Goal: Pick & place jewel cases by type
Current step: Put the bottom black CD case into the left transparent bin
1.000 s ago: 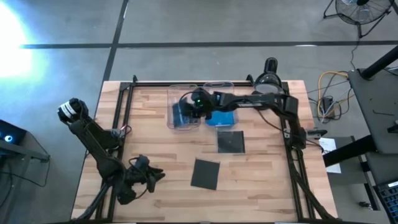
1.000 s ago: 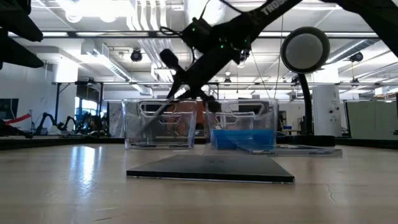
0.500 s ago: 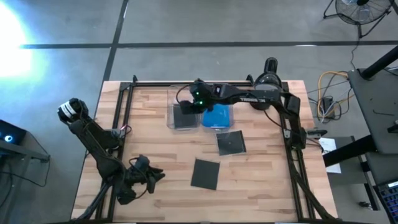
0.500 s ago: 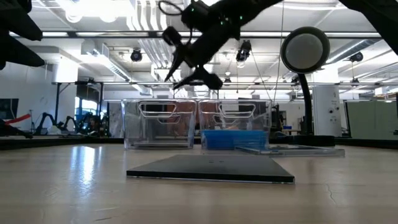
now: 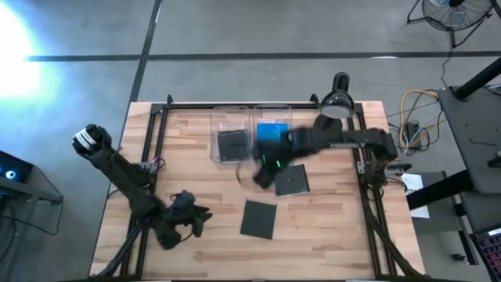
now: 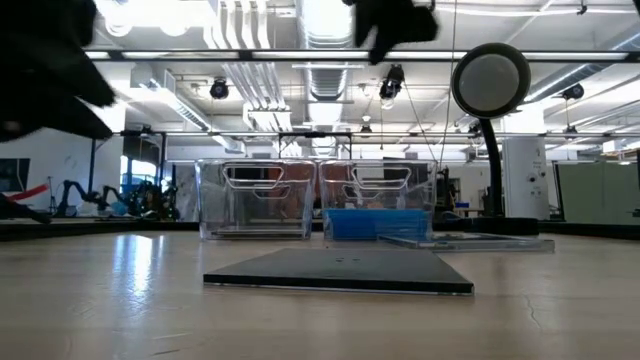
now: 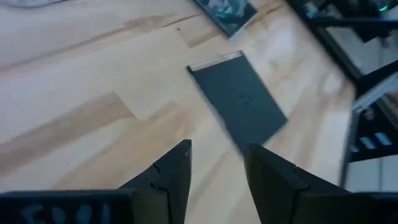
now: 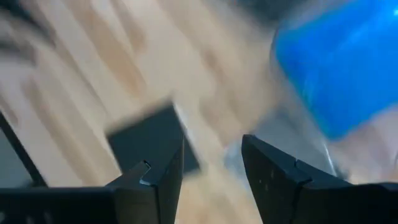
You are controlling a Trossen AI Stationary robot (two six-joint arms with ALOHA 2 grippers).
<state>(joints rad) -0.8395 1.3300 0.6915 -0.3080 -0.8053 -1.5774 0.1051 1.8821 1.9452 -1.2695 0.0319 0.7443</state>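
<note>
The wooden table (image 5: 196, 172) carries two clear bins (image 5: 232, 125) side by side at its far edge. The left bin holds a dark jewel case (image 5: 232, 144); the right bin (image 5: 274, 113) holds blue jewel cases (image 5: 271, 131), seen as a blue stack (image 6: 380, 223) in the low view. No brand, label or writing can be read on any of them.

Two more dark cases lie flat on the bare wood: one (image 5: 291, 179) just in front of the right bin, another (image 5: 259, 218) nearer the front edge, which also fills the low view (image 6: 338, 270) and the left wrist view (image 7: 239, 102).

The right gripper (image 5: 264, 174) has left the bins, where it hovered half a second ago, and now hangs blurred over the table beside the nearer-bin dark case; its fingers (image 8: 161, 177) are parted and empty.

The left gripper (image 5: 196, 220) sits low at the front left, slightly shifted from before, its fingers (image 7: 174, 171) spread apart, holding nothing.
</note>
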